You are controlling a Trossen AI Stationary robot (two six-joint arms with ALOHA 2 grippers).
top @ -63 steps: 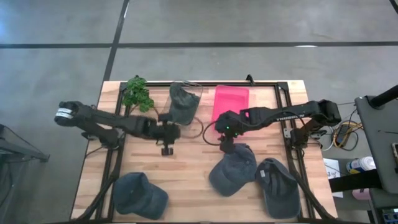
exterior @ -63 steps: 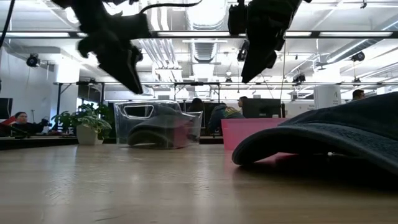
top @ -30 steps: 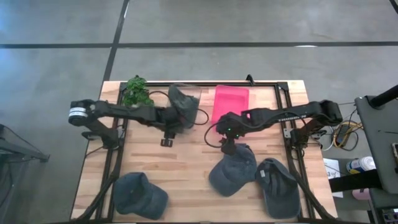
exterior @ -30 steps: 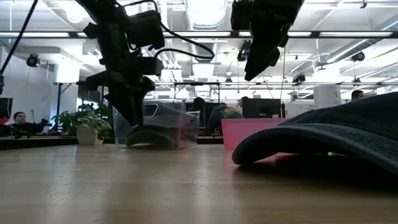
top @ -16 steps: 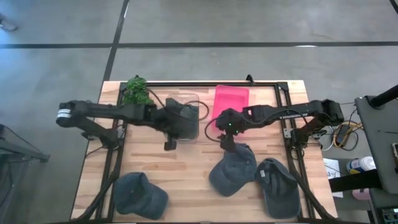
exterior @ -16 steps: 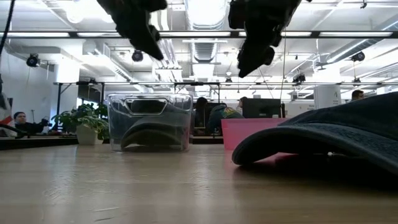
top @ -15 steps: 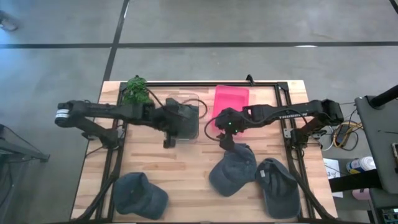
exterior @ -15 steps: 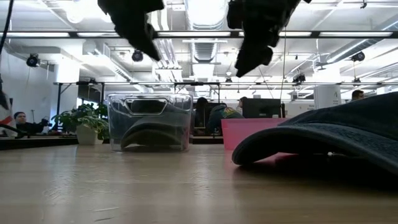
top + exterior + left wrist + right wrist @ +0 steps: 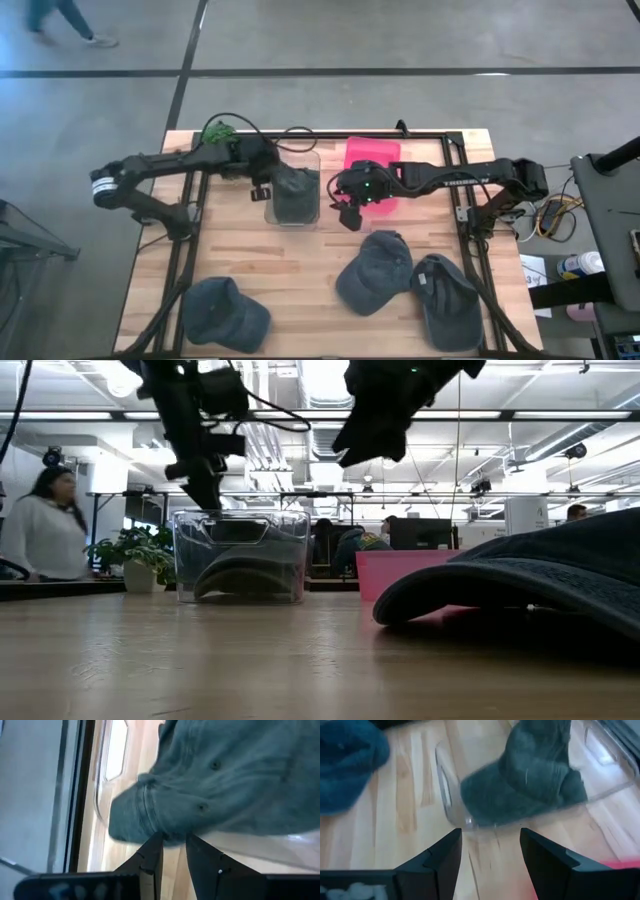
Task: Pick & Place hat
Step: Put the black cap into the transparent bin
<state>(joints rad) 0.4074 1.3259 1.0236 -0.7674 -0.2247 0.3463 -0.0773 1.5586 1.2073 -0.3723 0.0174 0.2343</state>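
Observation:
A grey hat (image 9: 293,188) lies in a clear plastic bin (image 9: 300,215) that stands upright at the table's far middle; the hat rests on the bin's floor (image 9: 245,575). My left gripper (image 9: 261,187) hangs point-down just above the bin's left rim (image 9: 195,513), its fingers (image 9: 151,857) a narrow gap apart and empty. My right gripper (image 9: 348,212) is half open (image 9: 490,845) above the table, to the right of the bin. Three more grey hats lie on the table: near left (image 9: 225,312), near middle (image 9: 375,270) and near right (image 9: 445,298).
A pink bin (image 9: 372,158) stands to the right of the clear one, under my right arm. A small green plant (image 9: 215,132) is at the far left. Bare wood lies between the bins and the near hats. A person (image 9: 45,525) walks beyond the table.
The clear bin with the hat leaned a second ago; it has been set upright, a little nearer. My left gripper has drawn back from in front of the bin toward the far edge, to the bin's left rim. My right gripper has gone toward the table's left, closer to the bin.

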